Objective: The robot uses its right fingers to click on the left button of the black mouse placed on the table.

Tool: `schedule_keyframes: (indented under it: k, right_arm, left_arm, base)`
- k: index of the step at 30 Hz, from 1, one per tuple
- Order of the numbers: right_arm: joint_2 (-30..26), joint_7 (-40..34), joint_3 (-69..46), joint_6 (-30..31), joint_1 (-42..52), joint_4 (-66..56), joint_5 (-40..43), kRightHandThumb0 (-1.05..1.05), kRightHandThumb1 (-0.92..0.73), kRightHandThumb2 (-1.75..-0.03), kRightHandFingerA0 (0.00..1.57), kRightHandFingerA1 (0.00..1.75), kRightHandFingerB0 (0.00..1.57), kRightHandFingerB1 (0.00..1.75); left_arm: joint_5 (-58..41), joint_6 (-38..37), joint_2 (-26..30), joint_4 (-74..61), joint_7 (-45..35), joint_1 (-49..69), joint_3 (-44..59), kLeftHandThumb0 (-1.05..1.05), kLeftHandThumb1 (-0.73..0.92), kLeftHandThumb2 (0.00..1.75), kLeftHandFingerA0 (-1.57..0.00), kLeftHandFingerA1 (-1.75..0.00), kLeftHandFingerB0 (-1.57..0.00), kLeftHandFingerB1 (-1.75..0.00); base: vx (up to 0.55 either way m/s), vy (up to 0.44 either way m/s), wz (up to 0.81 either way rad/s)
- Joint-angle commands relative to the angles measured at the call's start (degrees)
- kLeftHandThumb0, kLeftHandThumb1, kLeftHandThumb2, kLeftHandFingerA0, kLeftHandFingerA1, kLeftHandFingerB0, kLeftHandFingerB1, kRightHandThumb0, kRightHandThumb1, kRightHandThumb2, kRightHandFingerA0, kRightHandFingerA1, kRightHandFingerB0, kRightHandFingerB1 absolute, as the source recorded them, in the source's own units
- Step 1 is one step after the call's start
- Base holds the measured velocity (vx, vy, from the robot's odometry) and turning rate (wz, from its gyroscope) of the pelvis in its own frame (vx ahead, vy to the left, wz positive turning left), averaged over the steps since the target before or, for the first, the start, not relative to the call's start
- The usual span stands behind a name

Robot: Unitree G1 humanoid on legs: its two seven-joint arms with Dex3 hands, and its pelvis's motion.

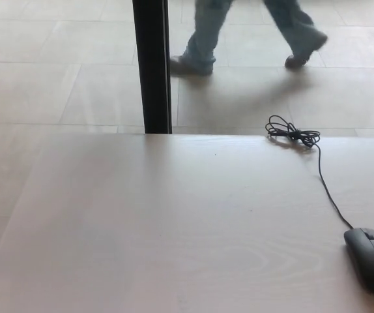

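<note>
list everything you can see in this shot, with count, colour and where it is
mouse: 1, black, near right corner of the table, at the picture's right edge
mouse cable: 1, black, runs from the mouse up toward the table's far edge
cable bundle: 1, black, coiled loops at the table's far edge, right of centre
table: 1, pale wood, fills the lower part of the view
post: 1, black, upright behind the table's far edge, left of centre
floor: pale tiles, beyond and left of the table
person's legs: 2, blue trousers, dark shoes, on the floor at top
robot's hands: none in view
</note>
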Motion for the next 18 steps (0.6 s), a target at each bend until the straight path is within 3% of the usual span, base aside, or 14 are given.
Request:
schedule_keyframes:
  k: [1,5,6,7,8,9,13,14,15,16,17,18]
  right_arm:
    - [-3.9,-2.0,-7.6,-4.5,-1.6,1.0,8.0,-0.56,-0.59,-0.93,0.59,0.69,0.27,0.49]
    - [-6.5,-3.6,-10.2,-5.7,-4.5,2.3,8.1,-0.58,-0.59,-0.90,0.60,0.62,0.32,0.49]
    - [-7.0,-1.8,-11.8,-5.8,-5.5,2.4,9.9,-0.51,-0.71,-0.61,0.72,0.55,0.37,0.35]
    - [-8.1,-1.8,-12.7,-4.2,-7.1,0.4,10.9,-0.56,-0.57,-0.88,0.62,0.62,0.35,0.49]
    - [-8.3,-0.7,-13.5,-5.9,-8.1,0.1,11.7,-0.53,-0.56,-0.87,0.53,0.62,0.35,0.49]
    - [-8.8,-1.2,-13.4,-4.4,-8.9,-1.1,11.6,-0.56,-0.56,-0.88,0.63,0.67,0.34,0.49]
    - [-10.9,-2.1,-11.9,-4.1,-11.6,-2.4,10.2,-0.57,-0.57,-0.89,0.60,0.63,0.32,0.49]
    - [-11.7,-1.8,-11.2,-3.8,-14.2,-4.6,10.2,-0.50,-0.71,-0.61,0.66,0.51,0.38,0.36]
    - [-11.9,-1.2,-11.0,-3.5,-16.1,-6.9,11.0,-0.49,-0.70,-0.61,0.62,0.51,0.39,0.37]
    - [-11.8,-1.1,-11.1,-3.4,-16.4,-7.6,11.3,-0.49,-0.70,-0.61,0.62,0.51,0.39,0.37]
    - [-12.0,-1.5,-10.3,-2.3,-17.6,-9.1,10.9,-0.54,-0.57,-0.88,0.60,0.61,0.33,0.49]
    - [-12.8,3.1,-10.0,-1.7,-18.6,-9.4,12.4,-0.51,-0.72,-0.62,0.51,0.50,0.34,0.36]
  left_arm:
    - [-7.8,-2.0,3.2,3.7,1.3,-2.0,7.0,-0.65,0.58,0.58,-0.84,-0.67,-0.56,-0.50]
    - [-7.5,-2.6,2.9,4.1,1.1,-2.2,7.8,-0.66,0.57,0.58,-0.85,-0.69,-0.60,-0.51]
    - [-7.6,-2.7,2.9,4.6,1.3,-2.5,8.1,-0.66,0.57,0.57,-0.87,-0.70,-0.56,-0.51]
    - [-8.2,-2.9,2.9,5.0,0.6,-2.5,8.6,-0.65,0.56,0.57,-0.82,-0.67,-0.54,-0.51]
    - [-8.4,-2.8,2.9,5.0,0.4,-2.5,8.8,-0.64,0.57,0.57,-0.83,-0.68,-0.55,-0.50]
    - [-8.3,-2.9,2.9,5.0,0.6,-2.5,8.6,-0.65,0.57,0.58,-0.86,-0.74,-0.56,-0.51]
    - [-8.9,-2.6,2.8,5.1,0.8,-2.7,8.6,-0.68,0.54,0.59,-0.86,-0.75,-0.53,-0.51]
    - [-8.8,-2.6,2.8,5.1,0.8,-2.6,8.3,-0.67,0.57,0.58,-0.85,-0.71,-0.53,-0.49]
    - [-9.2,-2.8,2.8,5.2,0.6,-2.6,8.4,-0.66,0.56,0.58,-0.87,-0.72,-0.57,-0.48]
    - [-9.4,-2.8,2.8,5.2,0.6,-2.6,8.4,-0.66,0.56,0.58,-0.87,-0.72,-0.57,-0.48]
    - [-9.2,-2.8,2.9,5.2,0.5,-2.4,8.0,-0.65,0.57,0.58,-0.87,-0.72,-0.55,-0.48]
    - [-9.4,-3.0,2.8,5.2,0.5,-2.4,8.0,-0.66,0.57,0.58,-0.86,-0.70,-0.56,-0.48]
  base:
    - [0.00,0.000,0.00]
    - [0.00,0.000,0.00]
    - [0.00,0.000,0.00]
    - [0.00,0.000,0.00]
    - [0.00,0.000,0.00]
    - [0.00,0.000,0.00]
    - [0.00,0.000,0.00]
    - [0.00,0.000,0.00]
    - [0.00,0.000,0.00]
    - [0.00,0.000,0.00]
    - [0.00,0.000,0.00]
    - [0.00,0.000,0.00]
